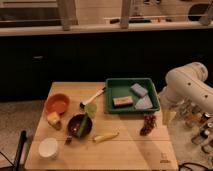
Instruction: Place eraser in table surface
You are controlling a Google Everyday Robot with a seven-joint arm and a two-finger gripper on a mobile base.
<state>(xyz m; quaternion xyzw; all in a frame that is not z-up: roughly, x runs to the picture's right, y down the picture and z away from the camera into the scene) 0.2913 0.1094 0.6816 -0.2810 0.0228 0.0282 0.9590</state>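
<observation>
The gripper [166, 114] hangs at the table's right edge, just outside the tray's [132, 80] right front corner, high and pointing down. Whether it is spread or pressed together I cannot tell; nothing shows in its grasp.

The eraser [122, 101] lies flat inside the tray, near the middle of the front wall. From the gripper it is off toward picture-left and a little higher in the frame, across the tray's right wall. Its long axis runs left to right, roughly along the front wall. Two blue pads [141, 96] lie between it and the gripper, one close beside its right end.

The arm [186, 84] comes in from the right, its thick white links bent over above the gripper.

I judge the pick not yet made: the coming reach must cross the wall and the nearer pad, then close across the eraser's short sides. Bare table [132, 149] lies in front of the tray, left of the grapes [148, 124].
</observation>
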